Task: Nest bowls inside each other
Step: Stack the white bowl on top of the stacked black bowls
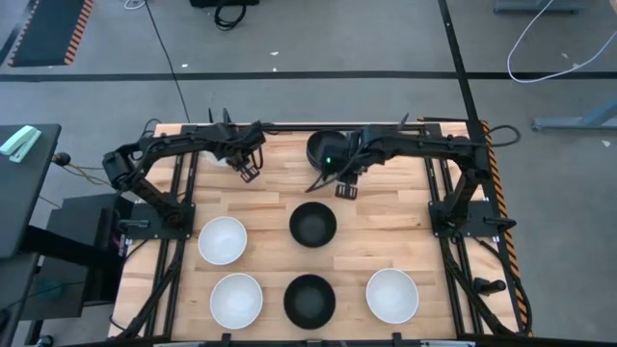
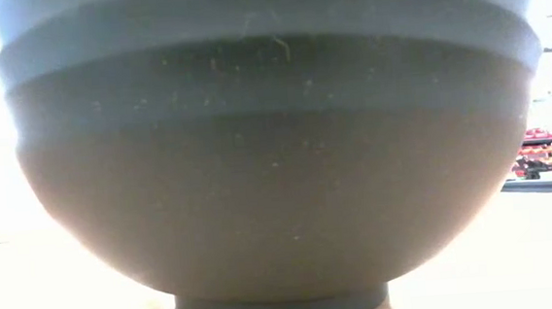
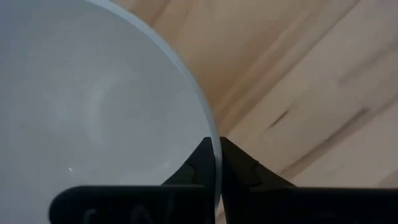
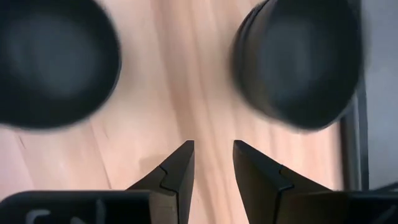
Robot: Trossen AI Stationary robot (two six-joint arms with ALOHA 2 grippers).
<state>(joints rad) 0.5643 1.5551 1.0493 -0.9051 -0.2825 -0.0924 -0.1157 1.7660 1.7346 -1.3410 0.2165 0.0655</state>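
Item: white bowl [image 3: 93,112], rim pinched in my left gripper [image 3: 217,158] at the table's far left; my right gripper [image 4: 213,163], slightly spread and empty, between two black bowls.

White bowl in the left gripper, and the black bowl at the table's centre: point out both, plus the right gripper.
white bowl [image 3: 93,118], left wrist view, inner wall.
left gripper [image 3: 218,163], left wrist view, midway between its fingers, shut on the rim.
black bowl [image 1: 313,225], high view, inside.
right gripper [image 4: 214,163], right wrist view, open gap between fingers.
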